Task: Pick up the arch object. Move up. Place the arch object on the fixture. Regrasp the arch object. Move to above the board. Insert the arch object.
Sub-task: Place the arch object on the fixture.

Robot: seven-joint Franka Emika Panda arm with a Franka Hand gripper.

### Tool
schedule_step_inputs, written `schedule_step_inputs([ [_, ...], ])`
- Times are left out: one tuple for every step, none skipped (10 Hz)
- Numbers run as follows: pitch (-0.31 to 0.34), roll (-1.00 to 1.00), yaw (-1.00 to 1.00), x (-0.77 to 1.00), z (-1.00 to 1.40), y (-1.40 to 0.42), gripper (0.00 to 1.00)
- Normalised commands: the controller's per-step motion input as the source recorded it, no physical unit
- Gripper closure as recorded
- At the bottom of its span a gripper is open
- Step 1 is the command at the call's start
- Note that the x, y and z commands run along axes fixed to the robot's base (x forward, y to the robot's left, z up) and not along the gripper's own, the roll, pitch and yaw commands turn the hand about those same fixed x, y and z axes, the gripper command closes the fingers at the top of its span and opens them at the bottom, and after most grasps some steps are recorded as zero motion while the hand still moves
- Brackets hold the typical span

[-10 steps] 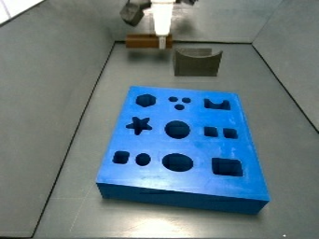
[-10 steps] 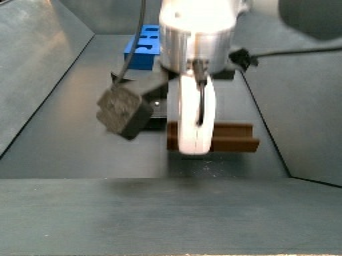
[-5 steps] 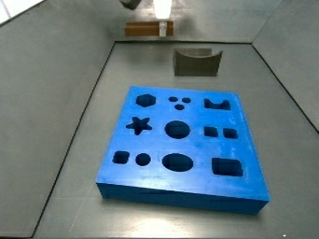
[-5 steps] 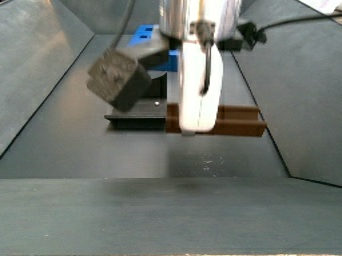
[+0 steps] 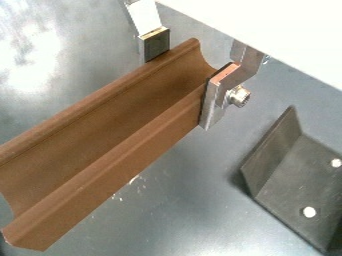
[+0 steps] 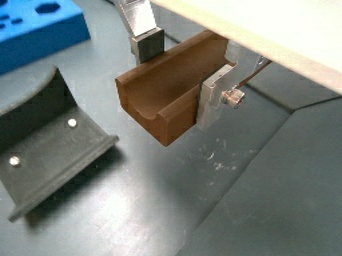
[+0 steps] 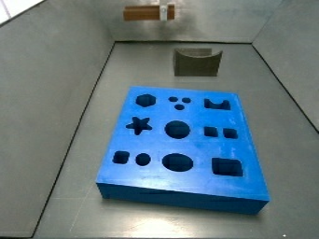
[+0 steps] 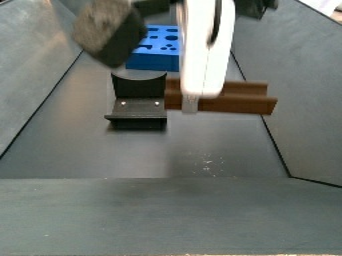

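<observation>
— So, where is the gripper (image 5: 191, 62) seen?

— High above the far end of the bench (image 7: 75, 177). In a side view only a small part of it shows at the upper edge, with the arch object (image 7: 145, 12) clamped in it. In both wrist views the flat silver fingers (image 6: 215, 96) are pressed against the two long sides of the piece, one on each side, so the gripper is closed around the arch object (image 5: 114, 140).

— How is the arch object (image 6: 174, 85) held?

— It is carried clear of the floor, lying level, with its notch turned upward like a shallow trough. It is gripped near one end, and most of its length sticks out past the fingers. In a side view the brown block (image 8: 238, 100) is seen protruding sideways from behind the white gripper body, well off the floor.

— And the fixture (image 7: 196, 62)?

— It is set on the floor near the far wall, with the concave dip facing up. It is seen below and to one side of the held piece, not touching it. In the wrist views its dark plate with small pale screws (image 6: 44, 127) is shown lying apart from the arch object; the same plate (image 5: 299, 176) appears in both.

— What about the board (image 7: 184, 145)?

— The blue slab is laid flat in the middle of the floor, with its shaped holes open. A corner of it (image 6: 38, 30) is caught in a wrist view, beyond the fixture.
</observation>
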Motion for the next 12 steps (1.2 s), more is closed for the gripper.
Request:
schedule_step_inputs([
  [0.078,0.07,0.00,-0.03,0.90,0.00,1.00],
  [0.083,0.08,0.01,-0.02,0.69,0.00,1.00],
  [0.092,0.08,0.01,-0.02,0.54,0.00,1.00],
  [0.103,0.09,0.02,-0.01,0.39,0.00,1.00],
  [0.111,0.07,0.02,0.00,0.18,0.00,1.00],
  [-0.012,-0.06,1.00,0.88,0.37,-1.00,1.00],
  [-0.010,-0.06,1.00,0.89,0.35,-1.00,1.00],
  [0.001,-0.07,1.00,0.90,0.34,-1.00,1.00],
  [0.007,-0.07,1.00,0.94,0.33,-1.00,1.00],
  [0.011,-0.06,1.00,0.97,0.32,-1.00,1.00],
  [0.021,-0.06,1.00,1.00,0.29,-0.94,1.00],
  [0.031,-0.06,1.00,1.00,0.25,-0.85,1.00],
])
